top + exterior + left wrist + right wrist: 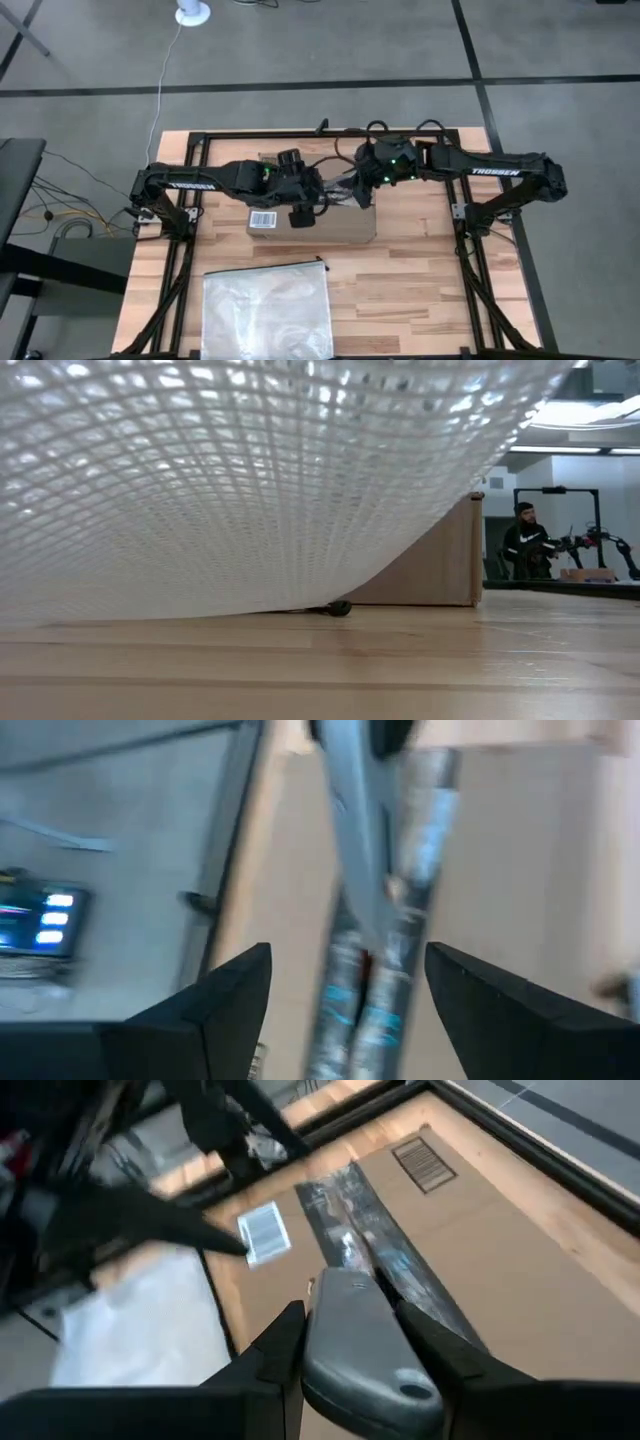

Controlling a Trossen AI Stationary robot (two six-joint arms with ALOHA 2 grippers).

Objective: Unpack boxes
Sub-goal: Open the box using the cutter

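We read this as the opening step: the brown corrugated cardboard shipping box (325,222) lies flat at the centre of the high view, its tape already partly slit, with both arms meeting over its top face. The right gripper (350,1342), reaching in from the right of the high view, has its fingers closed narrowly around a smooth grey, rounded tool handle (362,1348), whose working end we cannot see; it points down toward the dark, glossy printed tape strip (372,1250) that runs along the box's centre seam. The left gripper (348,988) hovers over that same strip with its two dark fingers spread wide and nothing between them. We judge that the next move calls for running the tool along the seam to part the rest of the tape, while the left gripper steadies the box or stands ready to lift a flap; the thin cardboard should give easily, so light pressure seems wise. A white barcode label (262,219) sits near the box's left end in the high view. Toward the bottom of that frame, apart from the box, lies a clear mesh-reinforced plastic zip bag (268,308) on the pale wooden plank table (420,290); its gridded skin fills most of the low view.
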